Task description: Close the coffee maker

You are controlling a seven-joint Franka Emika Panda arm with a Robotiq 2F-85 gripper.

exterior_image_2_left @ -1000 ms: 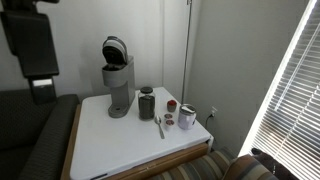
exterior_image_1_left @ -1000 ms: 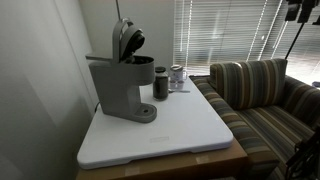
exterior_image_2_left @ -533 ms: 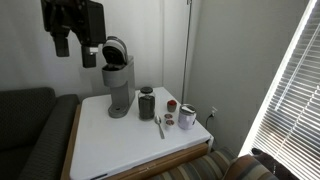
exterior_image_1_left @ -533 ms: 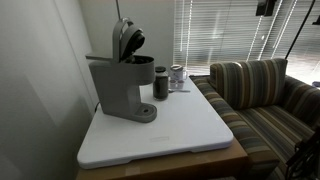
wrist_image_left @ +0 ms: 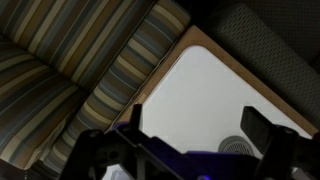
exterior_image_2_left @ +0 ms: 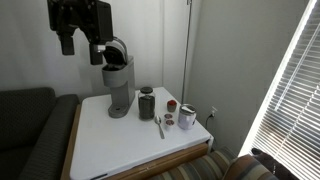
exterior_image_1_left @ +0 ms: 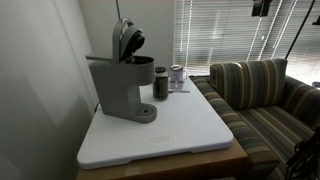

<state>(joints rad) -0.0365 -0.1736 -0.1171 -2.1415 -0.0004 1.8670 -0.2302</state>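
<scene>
The grey coffee maker (exterior_image_1_left: 118,85) stands at the back of the white table (exterior_image_1_left: 180,135), next to the wall. Its hinged lid (exterior_image_1_left: 127,40) is raised and shows a dark inside. It shows in both exterior views (exterior_image_2_left: 118,85), with the lid (exterior_image_2_left: 115,50) up. My gripper (exterior_image_2_left: 82,48) hangs high in the air, open and empty, overlapping the raised lid in that view; contact cannot be told. In the wrist view the two fingers (wrist_image_left: 198,120) are wide apart above the white tabletop, with a round grille (wrist_image_left: 240,147) between them.
A small dark cup (exterior_image_2_left: 147,103), a clear jar (exterior_image_2_left: 187,117), a spoon (exterior_image_2_left: 160,126) and small pods (exterior_image_2_left: 171,105) sit beside the machine. A striped sofa (exterior_image_1_left: 260,100) borders the table, a dark sofa (exterior_image_2_left: 30,130) another side. Window blinds (exterior_image_1_left: 220,30) hang behind.
The gripper has moved sideways and slightly up toward the raised lid. The coffee maker and the table items have not moved.
</scene>
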